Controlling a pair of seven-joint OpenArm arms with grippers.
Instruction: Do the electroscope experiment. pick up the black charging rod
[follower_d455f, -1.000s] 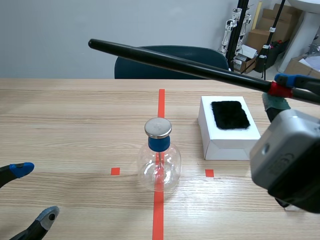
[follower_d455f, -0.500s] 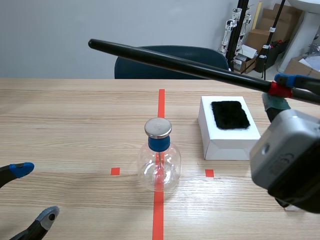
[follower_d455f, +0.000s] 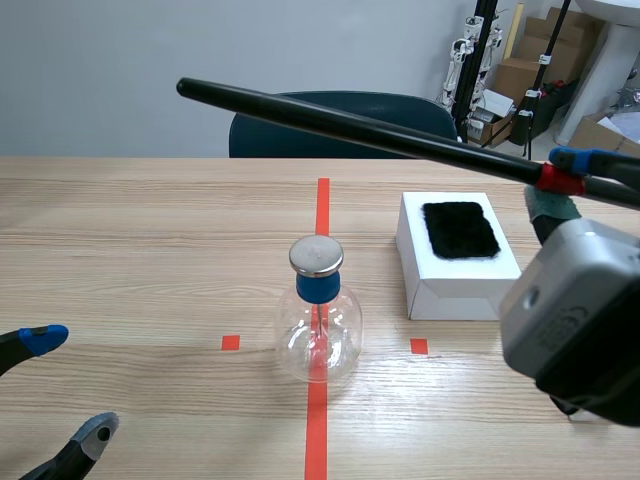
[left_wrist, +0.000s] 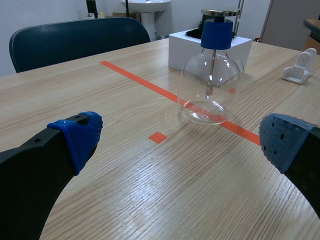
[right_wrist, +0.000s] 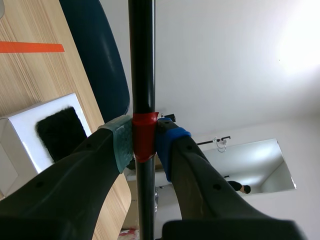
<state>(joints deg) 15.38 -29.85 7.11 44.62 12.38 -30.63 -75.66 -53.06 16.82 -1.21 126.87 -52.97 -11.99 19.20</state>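
As the scene view has it, the right end effector (follower_d455f: 560, 183) clamps the black charging rod (follower_d455f: 350, 125), raised over the desk's (follower_d455f: 150, 250) right edge. Left wrist view: left end effector (left_wrist: 182, 140) spread wide, flask (left_wrist: 209, 85) ahead. Right wrist view: pads (right_wrist: 121, 142) pinch its red band (right_wrist: 142, 135).

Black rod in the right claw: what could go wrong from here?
1. The right claw pinches the black rod only at its red band, near one end; the long free end could sag or twist in the grip.
2. A small wrist turn swings that far tip widely; it might knock the glass flask, which stands free, with the left claw open and away from it.
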